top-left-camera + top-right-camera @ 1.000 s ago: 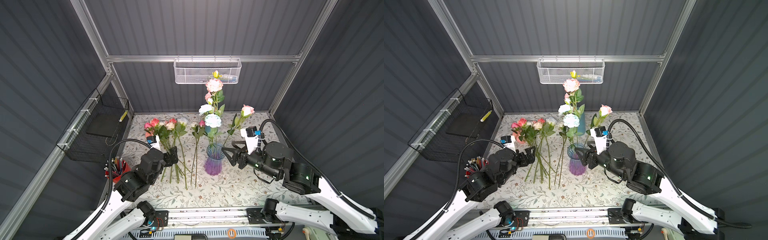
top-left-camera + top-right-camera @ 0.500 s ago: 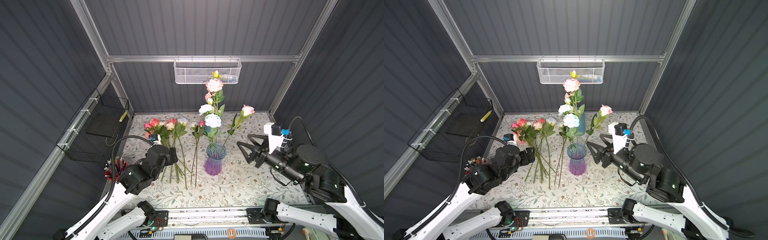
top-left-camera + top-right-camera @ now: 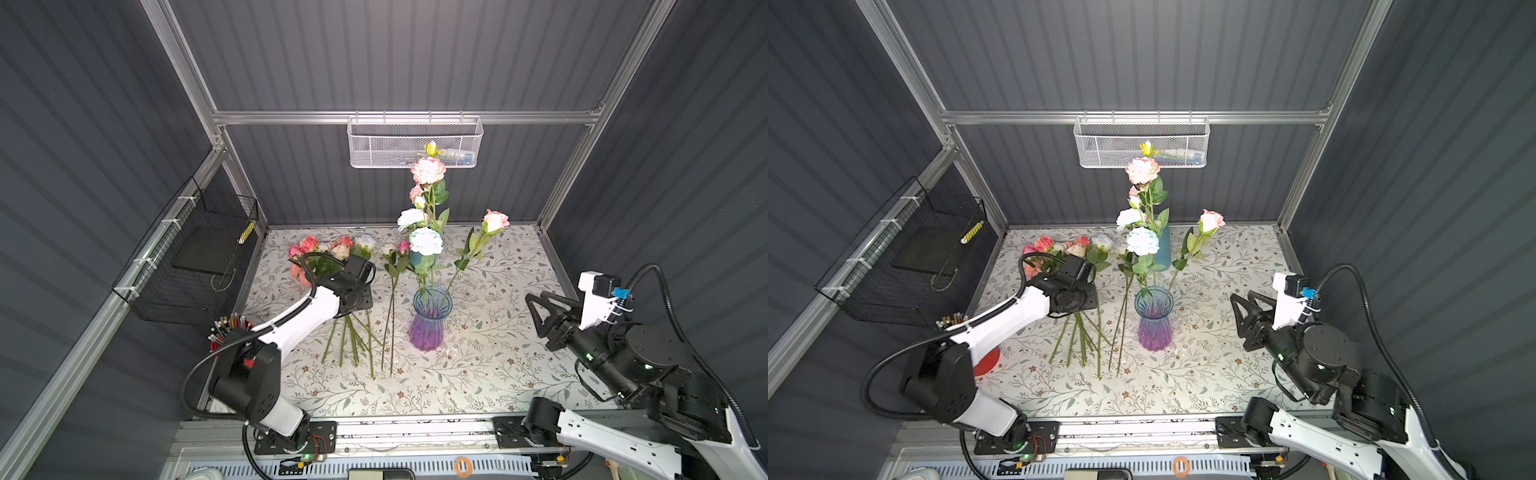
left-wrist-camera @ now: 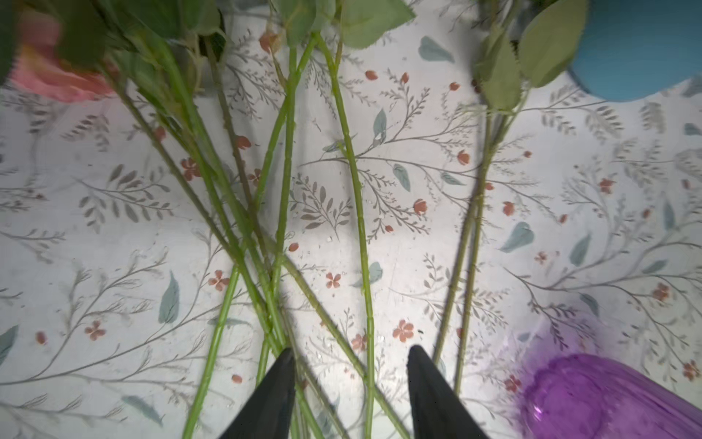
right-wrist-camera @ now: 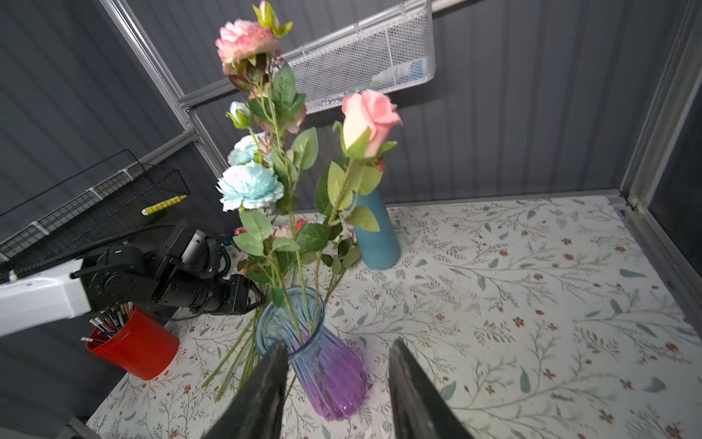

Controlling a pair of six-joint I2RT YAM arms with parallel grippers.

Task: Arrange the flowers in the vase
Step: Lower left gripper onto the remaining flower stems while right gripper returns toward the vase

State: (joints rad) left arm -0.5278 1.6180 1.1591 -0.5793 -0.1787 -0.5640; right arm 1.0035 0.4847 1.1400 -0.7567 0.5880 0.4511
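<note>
The blue-to-purple glass vase (image 3: 428, 320) (image 3: 1154, 322) (image 5: 323, 365) stands mid-table, holding a tall pink ruffled bloom (image 3: 428, 170), pale blue blooms (image 3: 424, 241) and a pink rose (image 3: 495, 219) (image 5: 370, 114). More flowers (image 3: 332, 249) (image 3: 1075, 247) lie flat to its left, their stems (image 4: 357, 213) crossing. My left gripper (image 4: 351, 353) (image 5: 252, 298) hovers low over those stems, open, with two stems running between its fingers. My right gripper (image 3: 536, 313) (image 3: 1239, 313) (image 5: 338, 344) stands open and empty, well right of the vase.
A teal cylinder vase (image 3: 1163, 245) (image 5: 376, 235) stands behind the glass one. A red cup of pens (image 5: 133, 349) (image 3: 226, 332) sits at the front left. A black wire basket (image 3: 199, 257) hangs on the left wall, a white mesh basket (image 3: 415, 143) on the back wall.
My right arm has drawn back to the right, away from the vase, with its jaws narrower. My left arm has reached farther over the lying stems, and its jaws have narrowed.
</note>
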